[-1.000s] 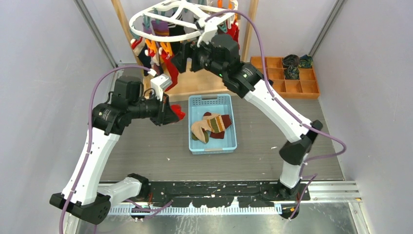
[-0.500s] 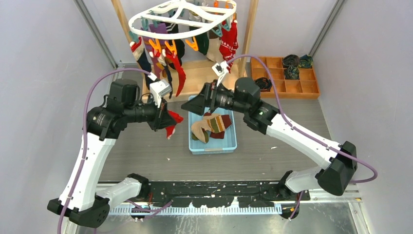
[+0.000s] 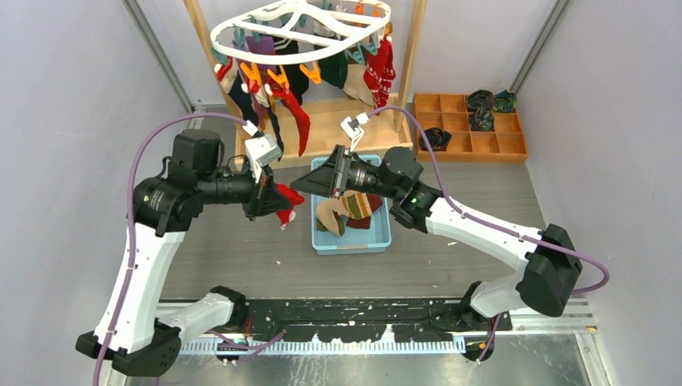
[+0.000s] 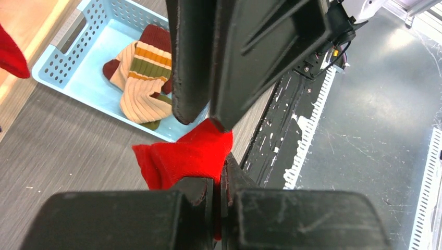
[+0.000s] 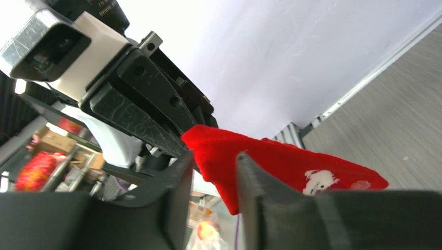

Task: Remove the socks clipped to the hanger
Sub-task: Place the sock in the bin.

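In the overhead view, the left pincer [image 3: 268,195] sat left of centre, pointing toward the right of the frame. It was clenched on 1 red sock [image 3: 285,204]. The sock hung clear of the hanger, over the grey table [image 3: 233,249] and just left of the blue basket [image 3: 384,235].

The left wrist view showed that pincer's [image 4: 218,179] fingers pressed together at the bottom edge, with the red sock [image 4: 182,156] bunched above them.

The right pincer [image 3: 299,184] pointed toward the left of the frame, its tip touching the same sock from the other side. In the right wrist view its [image 5: 213,166] fingers stood a little apart, and a plain part of the red sock [image 5: 281,161] lay between them, its white-marked end off to the right. I could not tell whether they pressed on it.

At upper centre the white oval hanger [image 3: 233,53] hung from a wooden rack [image 3: 414,56]. Many socks [image 3: 378,76] dangled from its orange and teal clips: red ones with white patterns, a navy one, a dark green one.

Inside the basket lay a beige ribbed sock [image 3: 330,213] and a striped sock [image 3: 362,203] over maroon fabric.

At upper right a wooden compartment tray [image 3: 490,145] held 4 dark rolled bundles [image 3: 482,100].
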Motion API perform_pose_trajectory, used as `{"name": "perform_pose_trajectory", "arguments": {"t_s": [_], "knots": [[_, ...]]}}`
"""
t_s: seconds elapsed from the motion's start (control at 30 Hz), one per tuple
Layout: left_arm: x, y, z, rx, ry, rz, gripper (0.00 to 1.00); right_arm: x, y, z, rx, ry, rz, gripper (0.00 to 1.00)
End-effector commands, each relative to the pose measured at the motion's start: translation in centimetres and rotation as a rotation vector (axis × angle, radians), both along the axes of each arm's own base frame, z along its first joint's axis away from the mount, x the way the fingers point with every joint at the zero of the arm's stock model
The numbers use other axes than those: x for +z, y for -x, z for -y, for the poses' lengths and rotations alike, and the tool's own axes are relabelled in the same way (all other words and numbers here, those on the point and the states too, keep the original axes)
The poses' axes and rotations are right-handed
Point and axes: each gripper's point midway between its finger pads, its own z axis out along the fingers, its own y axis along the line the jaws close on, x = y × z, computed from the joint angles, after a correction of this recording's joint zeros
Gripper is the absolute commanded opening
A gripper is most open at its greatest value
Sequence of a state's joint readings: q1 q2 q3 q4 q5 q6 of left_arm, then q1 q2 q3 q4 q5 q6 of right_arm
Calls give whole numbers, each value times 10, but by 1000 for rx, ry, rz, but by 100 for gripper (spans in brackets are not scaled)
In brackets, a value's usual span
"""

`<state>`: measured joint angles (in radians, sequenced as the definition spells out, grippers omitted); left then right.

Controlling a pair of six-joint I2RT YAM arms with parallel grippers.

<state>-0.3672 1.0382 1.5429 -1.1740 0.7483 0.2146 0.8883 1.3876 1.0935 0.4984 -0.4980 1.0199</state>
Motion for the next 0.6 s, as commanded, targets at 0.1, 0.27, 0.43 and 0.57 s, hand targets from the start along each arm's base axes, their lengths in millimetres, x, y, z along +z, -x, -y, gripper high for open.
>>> {"name": "perform_pose_trajectory", "arguments": {"t_s": [0.1,0.27,0.43,0.57], "knots": [[9,-6,0,8,3,64,0,21,3,4,4,-103,-41,3],[4,-13,-4,37,-21,80,0,16,-4,10,-44,-70,-53,1],[5,-12,-4,28,-26,91,0,-3,-5,11,-54,5,-77,63],[7,-11,-5,19,-29,101,0,-4,1,7,-16,-34,-123,75]]}}
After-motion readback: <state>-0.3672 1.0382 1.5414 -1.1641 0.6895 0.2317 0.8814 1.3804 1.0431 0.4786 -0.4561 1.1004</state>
